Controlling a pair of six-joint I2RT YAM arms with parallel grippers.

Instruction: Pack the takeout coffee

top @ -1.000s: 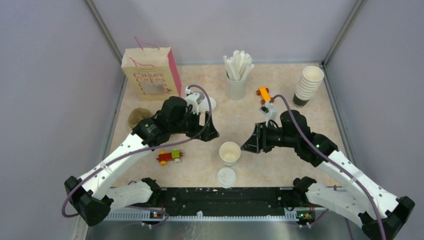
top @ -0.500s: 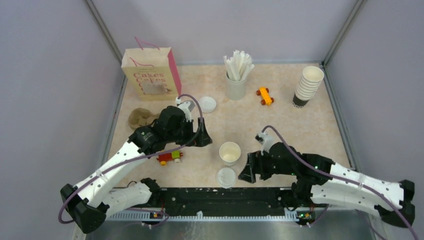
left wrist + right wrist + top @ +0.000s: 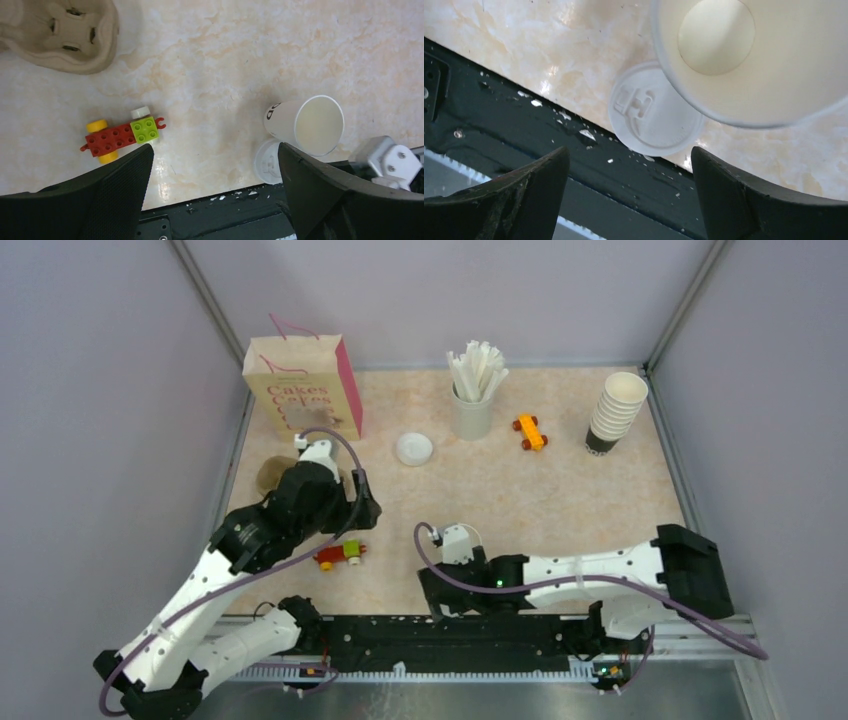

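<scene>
The white paper cup [image 3: 310, 125] stands upright and empty near the table's front edge; it fills the top of the right wrist view [image 3: 744, 55]. Its flat white lid [image 3: 267, 162] lies beside it, its edge just reaching the black front rail, and shows in the right wrist view [image 3: 651, 117]. In the top view my right wrist hides both. My right gripper [image 3: 445, 592] is open and empty, low over the rail just in front of the lid, as its own view [image 3: 630, 152] shows. My left gripper [image 3: 360, 510] is open and empty, raised left of the cup, as its own view [image 3: 215, 150] shows.
A red and green toy car [image 3: 338, 555] lies left of the cup. A brown cup tray [image 3: 278, 475] and a paper bag [image 3: 300, 390] are at the back left. A holder of sticks [image 3: 472, 390], a second lid [image 3: 414, 448], an orange toy [image 3: 528, 431] and stacked cups [image 3: 615, 412] stand behind.
My right arm has swung down and left, from right of the cup to low over the front edge, covering cup and lid. My left arm has drawn back to the left.
</scene>
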